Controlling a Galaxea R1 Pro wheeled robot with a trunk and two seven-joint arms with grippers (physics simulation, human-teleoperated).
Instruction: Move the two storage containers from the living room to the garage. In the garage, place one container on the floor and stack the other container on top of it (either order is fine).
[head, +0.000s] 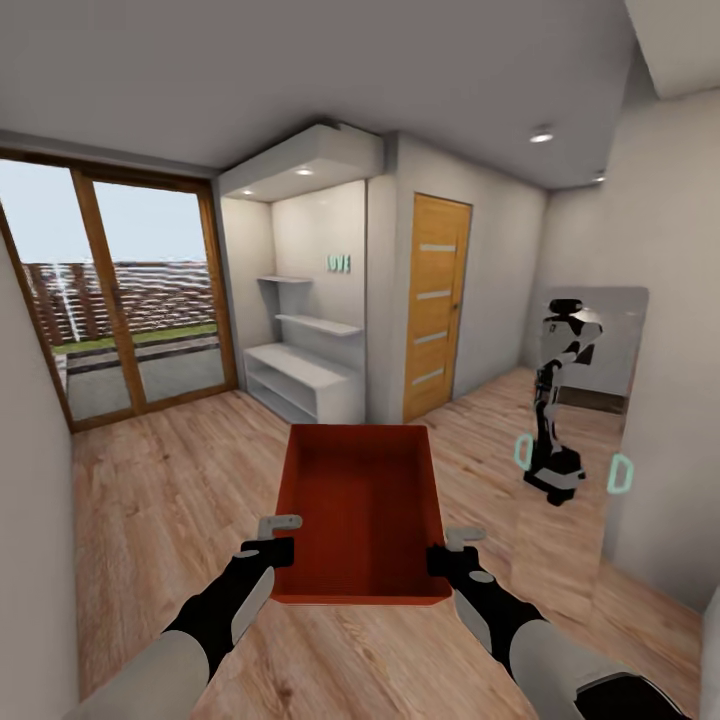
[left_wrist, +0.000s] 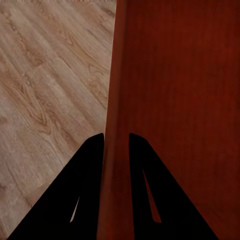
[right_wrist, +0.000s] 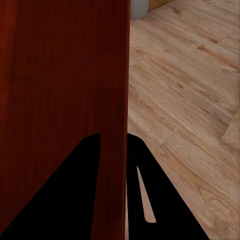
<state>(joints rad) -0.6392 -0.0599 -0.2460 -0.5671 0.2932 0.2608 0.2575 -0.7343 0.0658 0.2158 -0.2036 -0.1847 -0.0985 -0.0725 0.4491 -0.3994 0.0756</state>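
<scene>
One orange-red storage container carried level in front of the trunk, above the light wood-plank floor, open top up, inside bare. Left gripper at the container's left wall near its near corner; right gripper at the right wall near the opposite near corner. Left wrist view: two dark fingers straddle the container wall, one on each side, pressed against it, so the left gripper is clamped on the rim. Right wrist view: same arrangement, fingers either side of the wall, right gripper clamped on it; planks run diagonally beyond. Container's long axis points away from the robot, far end toward an orange wooden door with pale horizontal inserts, shut. Left of the door, a recessed alcove with white shelves and a low white unit; small teal lettering on the alcove's back wall, too small to read surely. Far left, a wood-framed glass sliding door giving onto grass and a slatted fence. On the right wall, a tall mirror reflecting the robot's own body, with two teal ring-shaped markers either side of the reflection. Ceiling spotlights lit above alcove and hallway.
</scene>
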